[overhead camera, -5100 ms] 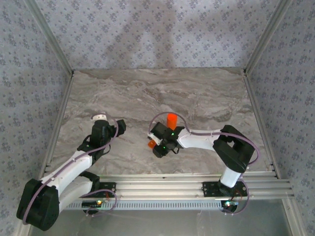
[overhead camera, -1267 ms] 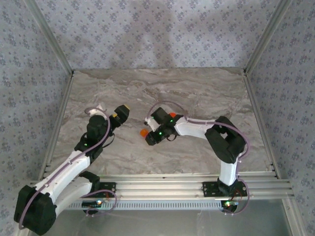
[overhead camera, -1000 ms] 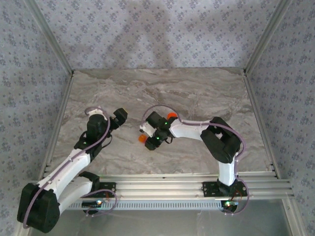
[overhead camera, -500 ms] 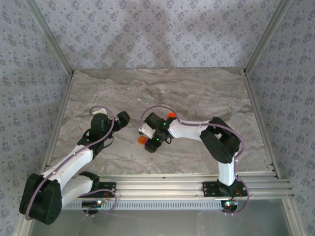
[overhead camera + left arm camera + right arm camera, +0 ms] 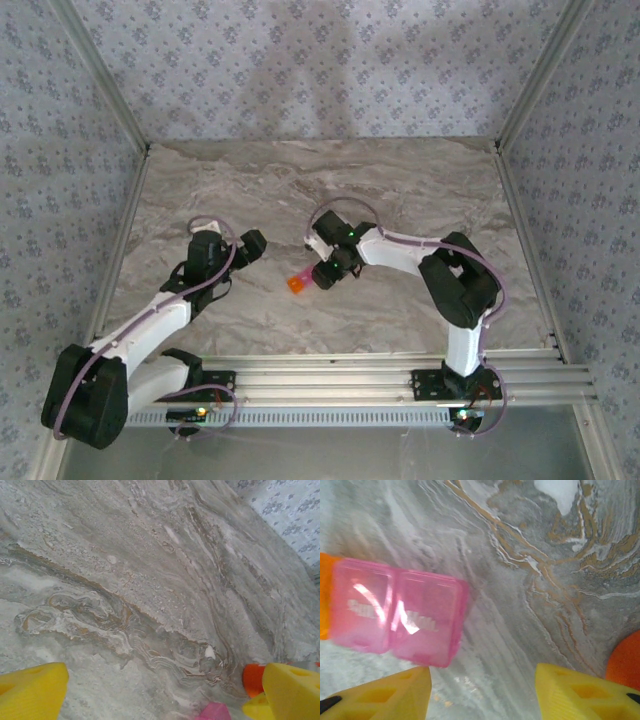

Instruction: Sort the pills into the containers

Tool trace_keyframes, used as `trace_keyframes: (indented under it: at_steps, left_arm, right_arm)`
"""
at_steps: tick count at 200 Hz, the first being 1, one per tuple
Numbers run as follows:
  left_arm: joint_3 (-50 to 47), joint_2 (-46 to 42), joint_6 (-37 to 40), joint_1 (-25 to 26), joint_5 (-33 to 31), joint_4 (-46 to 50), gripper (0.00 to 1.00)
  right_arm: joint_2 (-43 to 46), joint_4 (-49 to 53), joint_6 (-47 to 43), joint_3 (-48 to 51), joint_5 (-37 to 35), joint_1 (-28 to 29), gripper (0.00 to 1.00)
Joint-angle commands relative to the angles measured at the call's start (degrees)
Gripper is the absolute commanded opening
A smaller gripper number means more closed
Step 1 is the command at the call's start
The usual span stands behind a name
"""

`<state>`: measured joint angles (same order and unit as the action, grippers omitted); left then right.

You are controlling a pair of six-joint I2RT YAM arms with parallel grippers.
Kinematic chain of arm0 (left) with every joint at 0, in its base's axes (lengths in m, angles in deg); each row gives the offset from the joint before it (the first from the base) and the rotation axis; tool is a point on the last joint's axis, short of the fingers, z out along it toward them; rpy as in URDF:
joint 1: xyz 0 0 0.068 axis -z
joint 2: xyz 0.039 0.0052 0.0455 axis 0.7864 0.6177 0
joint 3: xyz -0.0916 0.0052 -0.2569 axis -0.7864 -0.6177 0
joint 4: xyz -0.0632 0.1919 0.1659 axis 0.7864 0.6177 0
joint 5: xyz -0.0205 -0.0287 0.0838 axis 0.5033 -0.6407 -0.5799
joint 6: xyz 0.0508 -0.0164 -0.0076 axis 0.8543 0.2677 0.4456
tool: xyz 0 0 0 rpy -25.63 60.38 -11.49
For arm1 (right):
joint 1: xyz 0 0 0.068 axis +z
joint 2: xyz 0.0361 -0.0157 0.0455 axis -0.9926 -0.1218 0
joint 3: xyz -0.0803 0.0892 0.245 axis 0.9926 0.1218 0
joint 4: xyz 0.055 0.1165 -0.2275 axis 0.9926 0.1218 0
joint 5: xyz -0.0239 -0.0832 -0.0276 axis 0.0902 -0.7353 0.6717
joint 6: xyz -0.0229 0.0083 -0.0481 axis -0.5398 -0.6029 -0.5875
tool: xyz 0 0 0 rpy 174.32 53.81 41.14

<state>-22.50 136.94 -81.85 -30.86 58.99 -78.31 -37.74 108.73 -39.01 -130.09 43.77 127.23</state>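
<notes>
**Pill Boxes Lying Free on the Marble**

The joined orange-and-pink containers (image 5: 297,283) are seen resting on the marble table (image 5: 420,190), just at 8 o'clock of the right gripper (image 5: 324,272). Its yellow fingers (image 5: 580,692) are parted around nothing. The left gripper (image 5: 251,243) is spread wide, empty.

Left pincer (image 5: 160,700) wide; right pincer (image 5: 482,695) ajar.

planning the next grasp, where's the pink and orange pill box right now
The pill box lies on the table near its middle in the top view, just left of the right gripper, beyond its open fingers.
</notes>
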Motion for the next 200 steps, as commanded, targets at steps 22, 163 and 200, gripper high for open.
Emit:
trace_keyframes:
  at_steps: [22,163,200]
  left_arm:
    - [1.38,-0.29,3.86,-0.34,0.44,2.84,0.99]
    - [2.78,0.74,9.69,4.23,-2.91,10.16,0.99]
    - [3.63,1.85,11.12,6.92,-4.60,11.26,0.99]
  right_arm:
    - [2.00,0.34,5.14,-3.10,4.83,-1.24,0.58]
    - [-7.94,-0.76,6.34,-7.43,2.03,-1.18,0.54]
    - [-8.48,-0.90,6.42,-6.64,1.46,-0.72,0.54]
